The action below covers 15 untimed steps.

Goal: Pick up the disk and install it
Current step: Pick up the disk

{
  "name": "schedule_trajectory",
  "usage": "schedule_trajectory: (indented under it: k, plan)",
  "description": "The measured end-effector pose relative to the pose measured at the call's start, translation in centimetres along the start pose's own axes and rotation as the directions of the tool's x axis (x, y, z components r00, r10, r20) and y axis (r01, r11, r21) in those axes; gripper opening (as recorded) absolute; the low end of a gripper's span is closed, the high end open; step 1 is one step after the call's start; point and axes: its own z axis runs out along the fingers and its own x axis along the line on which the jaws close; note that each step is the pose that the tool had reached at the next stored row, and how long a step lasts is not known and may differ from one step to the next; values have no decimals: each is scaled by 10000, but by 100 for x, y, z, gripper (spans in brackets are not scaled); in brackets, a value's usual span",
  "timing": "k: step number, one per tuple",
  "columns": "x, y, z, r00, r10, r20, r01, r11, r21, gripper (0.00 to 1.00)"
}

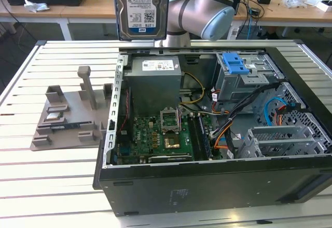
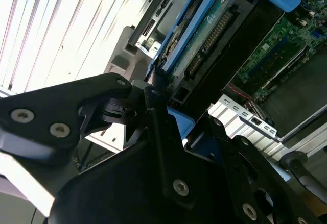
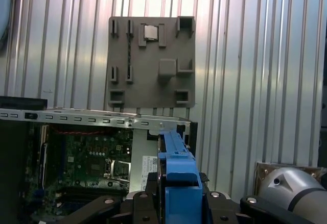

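The disk (image 1: 142, 7) hangs upright high over the open computer case (image 1: 207, 181), above its grey power supply (image 1: 154, 82), with its white-and-blue label facing the exterior camera. Its upper end runs out of that picture. In the first wrist view the disk's blue carrier rail (image 3: 179, 175) sits clamped between the black fingers (image 3: 145, 198) of my gripper (image 3: 179, 196). In the second wrist view my gripper (image 2: 158, 101) is shut on the end of the disk (image 2: 214, 35), whose green circuit board and connector face the camera.
A grey plastic stand (image 1: 67, 116) with upright posts lies on the slatted table at the exterior view's left of the case. Inside the case are the motherboard (image 1: 161, 137), cables, and a grey metal drive cage with a blue latch (image 1: 236, 64). The arm's elbow (image 1: 202, 15) is behind the case.
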Motion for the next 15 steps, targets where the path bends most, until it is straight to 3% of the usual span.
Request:
schedule_trajectory:
  k: [15]
  plan:
    - [21,-75,34,10000,0,-1,0,10000,-1,37]
